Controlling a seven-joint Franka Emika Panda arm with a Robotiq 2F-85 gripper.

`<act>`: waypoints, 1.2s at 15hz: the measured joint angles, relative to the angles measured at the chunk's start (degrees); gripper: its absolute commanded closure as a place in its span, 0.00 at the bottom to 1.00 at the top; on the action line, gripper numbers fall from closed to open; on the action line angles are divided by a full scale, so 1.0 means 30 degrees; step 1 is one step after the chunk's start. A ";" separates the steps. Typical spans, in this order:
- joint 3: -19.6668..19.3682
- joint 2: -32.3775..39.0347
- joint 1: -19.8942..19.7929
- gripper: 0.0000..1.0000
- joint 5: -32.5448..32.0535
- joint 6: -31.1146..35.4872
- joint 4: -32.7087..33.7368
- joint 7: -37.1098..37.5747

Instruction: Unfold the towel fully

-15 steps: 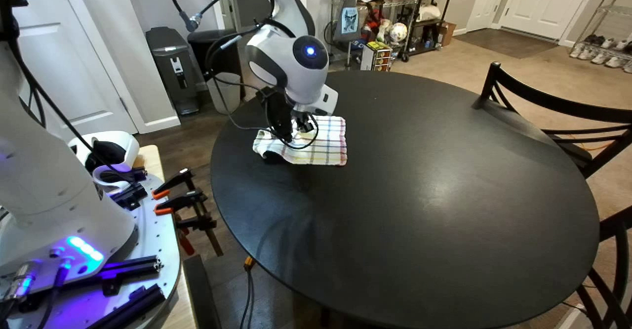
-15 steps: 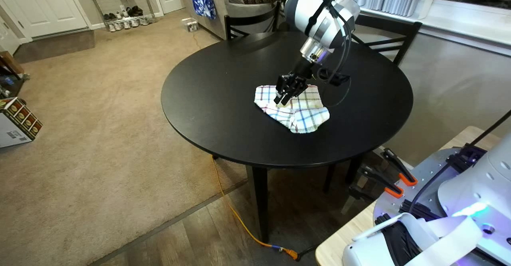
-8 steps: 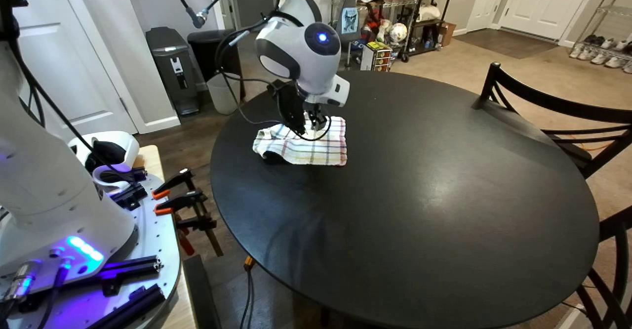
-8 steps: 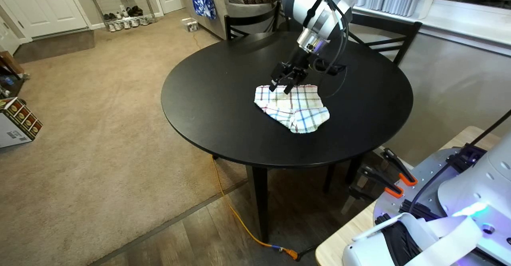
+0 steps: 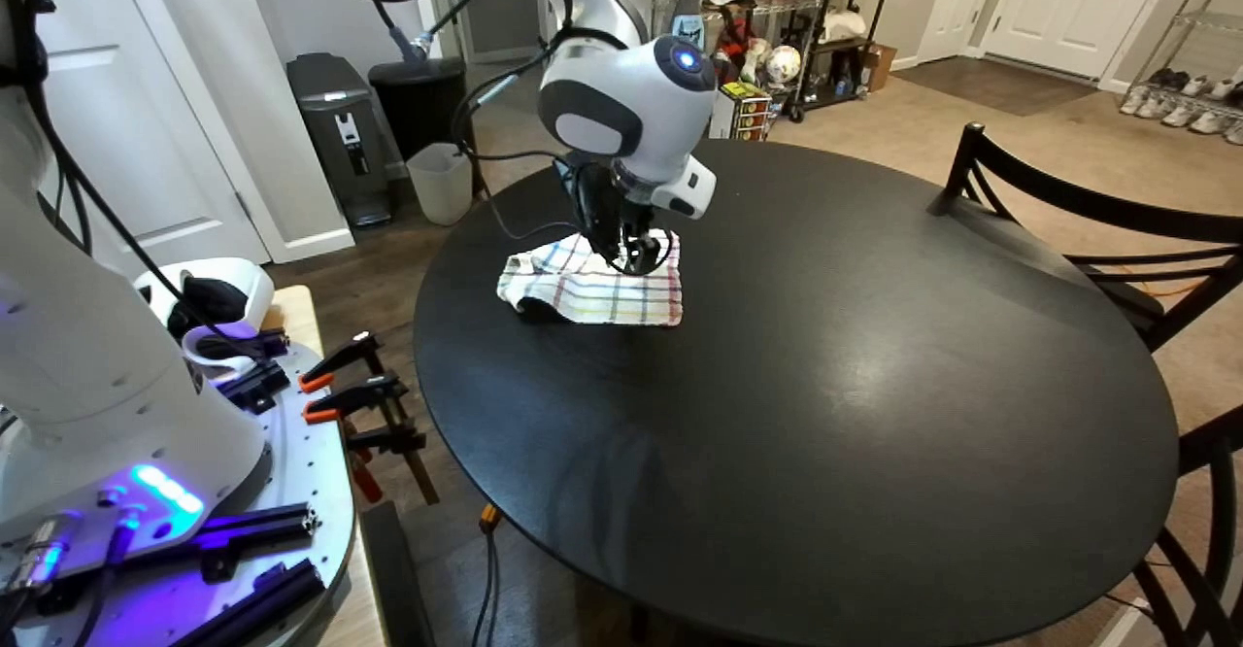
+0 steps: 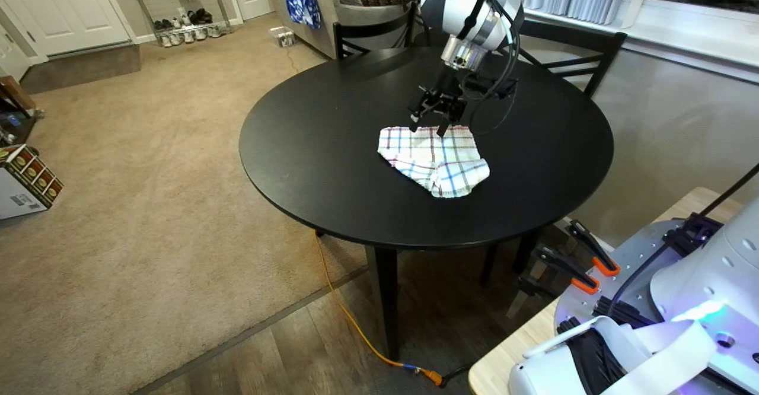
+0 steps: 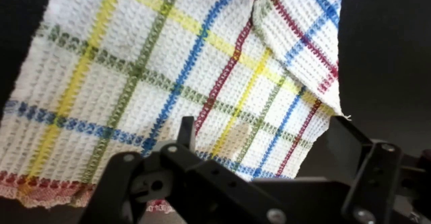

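Locating the white robot base [image 5: 107, 414], lit blue near its foot, at the far left of an exterior view, note the headset [image 5: 214, 288] near it. Continue right to the dark grey bin [image 5: 340, 142], the nearer black-and-orange clamps [image 5: 359, 394] and the small pale wastebasket [image 5: 442, 186].

Next, find the towel [image 5: 592, 295] on the round black table [image 5: 825, 433], close to the left-hand edge in that view. Identify by white weave and stripes of yellow, green, blue and red. Observe incomplete unfolding: in the wrist view, see one corner turned over on itself at the upper right, beside a larger part lying nearly flat.

Find the tool [image 7: 262, 129] over the towel, at the end of the grey-and-white arm [image 5: 621, 103], with jaws spread wide apart. In the wrist view, see one jaw at left in front of the stripes and the opposite jaw at the towel's right-hand edge. Take contact between tool and towel as impossible to tell.

Farther right, beyond the table, note the printed box [image 5: 740, 111] and, near it, the white ball [image 5: 784, 63]. At right, see the black chair [image 5: 1117, 210] beside the table and, behind it, a row of shoes [image 5: 1180, 115].
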 measured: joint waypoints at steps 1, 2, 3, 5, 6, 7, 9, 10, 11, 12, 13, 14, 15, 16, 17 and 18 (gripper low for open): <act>0.0007 0.0142 -0.0170 0.00 -0.0595 -0.0496 0.0268 0.0808; 0.0020 0.0252 -0.0322 0.00 -0.1006 -0.0919 0.0510 0.1444; 0.0068 0.0307 -0.0493 0.00 -0.1309 -0.1321 0.0737 0.1984; 0.0231 0.0291 -0.0774 0.00 -0.1459 -0.1805 0.1075 0.2625; 0.0308 0.0271 -0.0851 0.00 -0.1460 -0.1930 0.1199 0.2844; 0.0403 0.0261 -0.0906 0.00 -0.1460 -0.2010 0.1274 0.2979; 0.0617 0.0282 -0.0931 0.00 -0.1460 -0.2040 0.1268 0.3069; 0.0753 0.0328 -0.0930 0.00 -0.1460 -0.2040 0.1238 0.3069; 0.0896 0.0412 -0.0927 0.00 -0.1460 -0.2033 0.1208 0.3069; 0.1029 0.0546 -0.0925 0.00 -0.1461 -0.1988 0.1200 0.3067; 0.1163 0.0719 -0.0923 0.00 -0.1464 -0.1903 0.1201 0.3037; 0.1285 0.0916 -0.0913 0.00 -0.1480 -0.1795 0.1200 0.3011; 0.1403 0.1108 -0.0891 0.00 -0.1588 -0.1568 0.1199 0.2938; 0.1534 0.1296 -0.0875 0.00 -0.1800 -0.1209 0.1195 0.2880; 0.1671 0.1474 -0.0855 0.00 -0.2127 -0.0648 0.1175 0.2817; 0.1803 0.1576 -0.0841 0.00 -0.2418 -0.0118 0.1141 0.2791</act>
